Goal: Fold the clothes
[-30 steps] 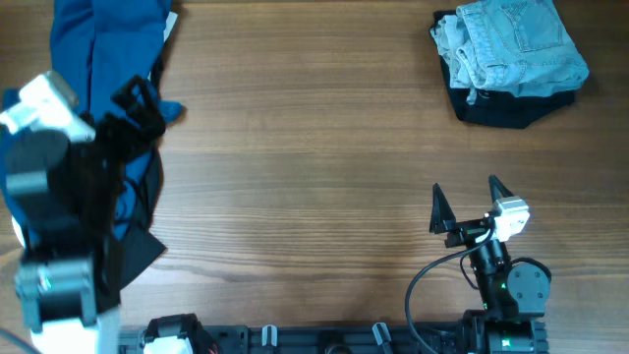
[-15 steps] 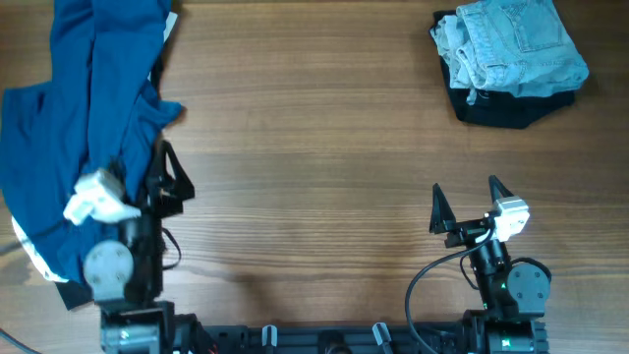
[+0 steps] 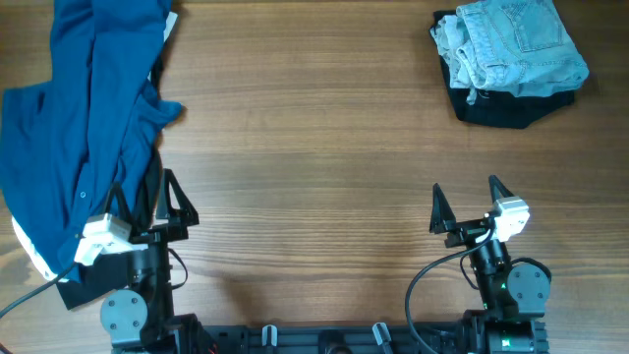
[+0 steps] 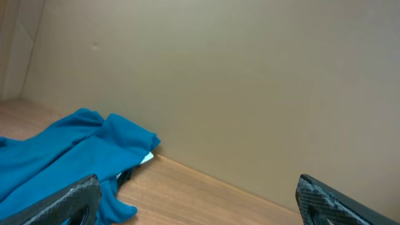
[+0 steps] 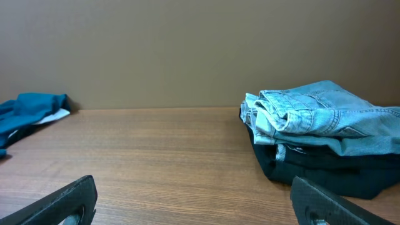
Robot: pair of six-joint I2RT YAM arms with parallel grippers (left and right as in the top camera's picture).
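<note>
Folded pale-blue denim shorts (image 3: pixel 513 44) lie on top of folded black shorts (image 3: pixel 506 106) at the far right of the table; both show in the right wrist view, denim (image 5: pixel 325 119) over black (image 5: pixel 319 165). A dark-blue shirt (image 3: pixel 84 128) lies crumpled along the left edge and shows in the left wrist view (image 4: pixel 59 153). My left gripper (image 3: pixel 145 202) is open and empty near the front left, beside the shirt's edge. My right gripper (image 3: pixel 467 202) is open and empty near the front right, well short of the stack.
The wooden table (image 3: pixel 314 177) spans the view. A white label or cloth edge (image 3: pixel 25 246) peeks from under the shirt at the left. The arm bases and a cable (image 3: pixel 432 275) sit along the front edge.
My left arm has drawn back from over the shirt toward the front edge and is now lower but still well above the table with its jaws open. The shirt lies uncovered. The right arm has not moved.
</note>
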